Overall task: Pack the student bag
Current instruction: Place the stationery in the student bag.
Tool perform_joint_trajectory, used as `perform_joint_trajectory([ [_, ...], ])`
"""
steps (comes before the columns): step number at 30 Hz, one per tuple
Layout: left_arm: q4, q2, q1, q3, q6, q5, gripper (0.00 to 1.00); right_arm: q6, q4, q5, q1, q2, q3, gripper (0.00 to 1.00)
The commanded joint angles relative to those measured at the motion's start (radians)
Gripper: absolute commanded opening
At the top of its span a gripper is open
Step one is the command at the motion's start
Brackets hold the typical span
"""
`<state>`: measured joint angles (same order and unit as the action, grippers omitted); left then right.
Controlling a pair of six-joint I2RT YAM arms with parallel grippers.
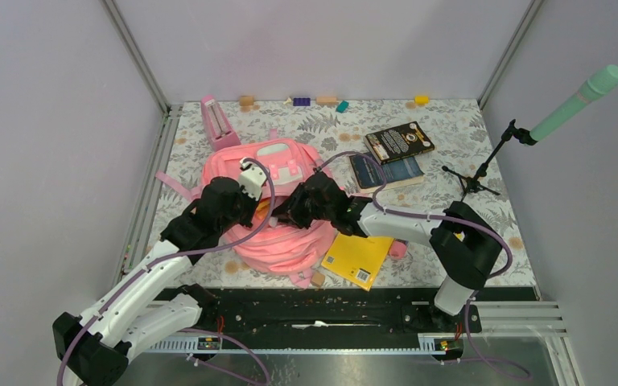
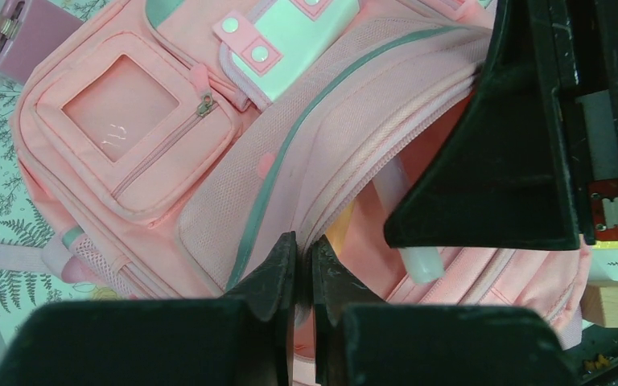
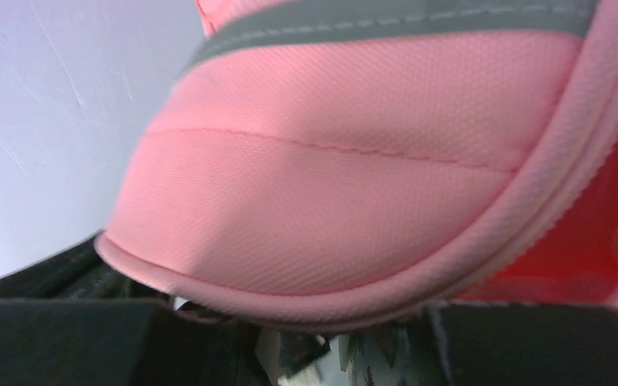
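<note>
Our left gripper has its two fingers pressed together, and they pinch the pink edge of the student bag right where the big zip gapes. Just beside it, our right gripper is at the same gap. Its fingers stand a little apart, and we can see a bit of the table between them. The rim of the bag lies across them, but we cannot tell if they squeeze it. A pale stick pokes out of the gap near the right gripper. The bag lies flat in the middle of the leafy table, its front pockets facing up, with both arms reaching over it. A yellow book lies just beside the bag's near right corner. Two dark books lie farther back on the right, one partly on top of the other. A pink metronome stands behind the bag on the left. Small blocks sit in a row along the far edge. A mint green telescope on a black stand is at the right side.
</note>
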<state>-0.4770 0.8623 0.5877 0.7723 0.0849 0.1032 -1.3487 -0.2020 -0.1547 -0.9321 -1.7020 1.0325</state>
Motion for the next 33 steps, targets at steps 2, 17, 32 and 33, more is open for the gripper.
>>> perform_joint_trajectory([
  [2, 0.109, -0.006, 0.000, 0.051, -0.020, -0.036, 0.00, -0.017, -0.066, 0.297, -0.036, -0.010, 0.078, 0.00],
  [17, 0.112, 0.003, 0.000, 0.051, -0.022, -0.043, 0.00, 0.173, -0.042, 0.478, -0.066, -0.005, 0.070, 0.64],
  [32, 0.124, 0.006, 0.000, 0.047, -0.036, -0.092, 0.00, 0.393, -0.020, 0.643, -0.124, 0.250, -0.098, 0.67],
  [33, 0.125, 0.006, -0.001, 0.048, -0.038, -0.122, 0.00, 0.410, -0.009, 0.657, -0.125, 0.281, -0.120, 0.68],
])
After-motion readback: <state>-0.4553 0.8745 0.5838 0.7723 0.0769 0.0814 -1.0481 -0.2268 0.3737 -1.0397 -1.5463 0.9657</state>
